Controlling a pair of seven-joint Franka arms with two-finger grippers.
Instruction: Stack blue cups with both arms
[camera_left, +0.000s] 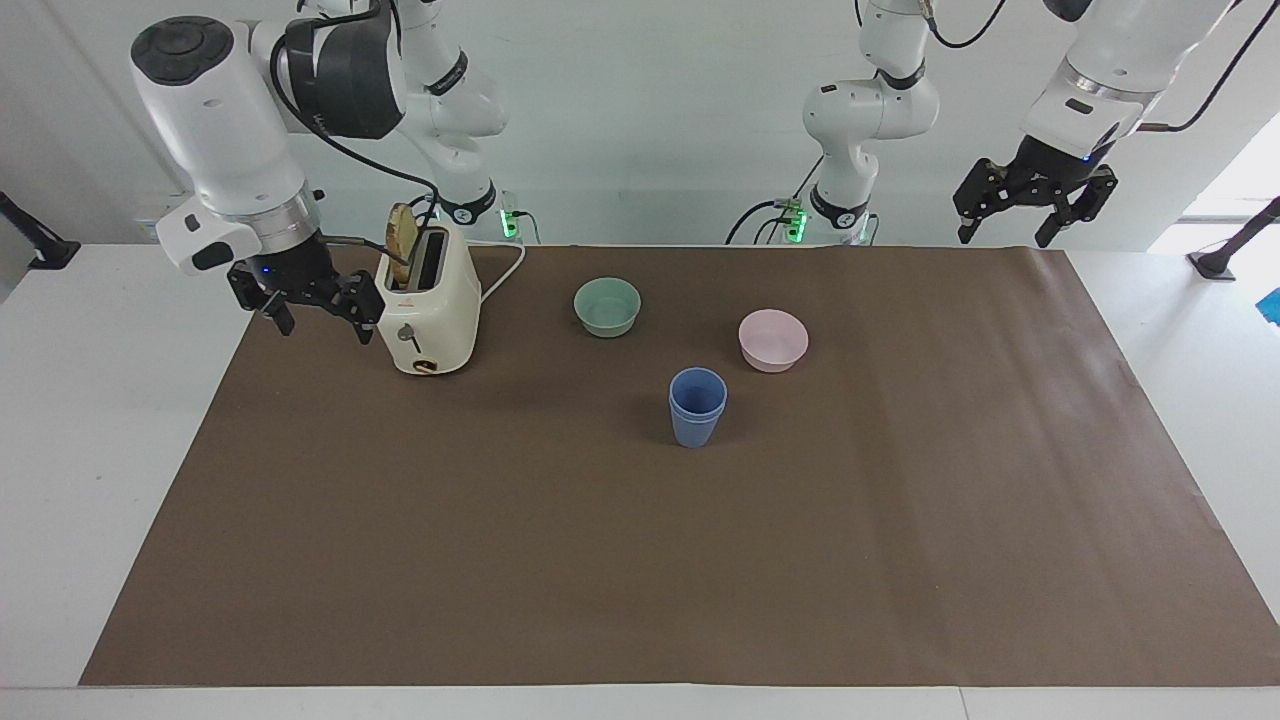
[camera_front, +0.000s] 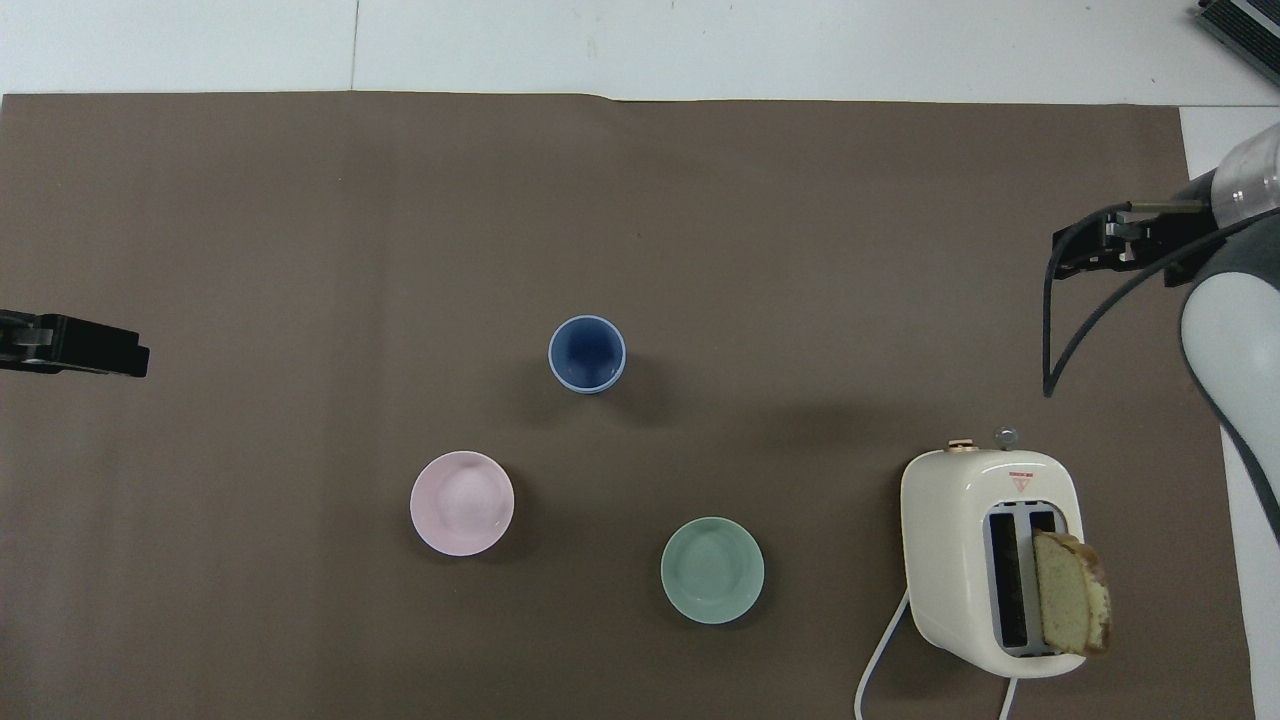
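Blue cups nested, both arms clear.

You see the stack mid-mat, with the pink bowl at its 1 o'clock in the facing view. Right gripper hangs spread wide beside the toaster; left gripper hangs wide over the middle of the mat's side edge.

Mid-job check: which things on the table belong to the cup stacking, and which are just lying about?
Job: blue cups, nested upright mid-mat; right pincer, open, raised beside the toaster; left pincer, open, raised over the mat's side edge.

Lying about: toaster with bread slice, green bowl, pink bowl.
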